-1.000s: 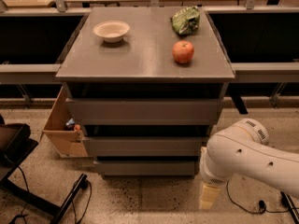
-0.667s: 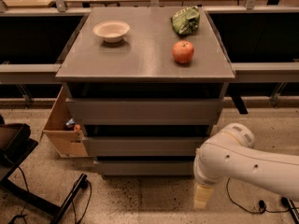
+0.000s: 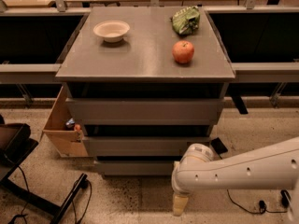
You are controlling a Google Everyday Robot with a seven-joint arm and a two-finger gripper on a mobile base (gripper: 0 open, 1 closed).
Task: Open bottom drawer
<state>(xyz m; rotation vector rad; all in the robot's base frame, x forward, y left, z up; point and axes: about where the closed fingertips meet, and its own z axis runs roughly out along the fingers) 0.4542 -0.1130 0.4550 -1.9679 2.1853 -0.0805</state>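
Note:
The grey cabinet (image 3: pixel 145 62) has three handle-less drawer fronts. The bottom drawer (image 3: pixel 133 167) is the lowest and narrowest front, and it sits closed. My white arm (image 3: pixel 243 169) reaches in from the right, low in front of the cabinet. My gripper (image 3: pixel 180 204) hangs downward from the wrist near the floor, just below the right end of the bottom drawer's front, apart from it.
A white bowl (image 3: pixel 111 31), a red apple (image 3: pixel 183 52) and a green bag (image 3: pixel 185 20) sit on the cabinet top. A cardboard box (image 3: pixel 63 129) stands at the cabinet's left. A black chair base (image 3: pixel 28 171) is at lower left. Cables (image 3: pixel 261 202) lie at lower right.
My arm has moved left and stretched out, bringing the wrist and gripper closer to the bottom drawer's right end. The drawers have not moved.

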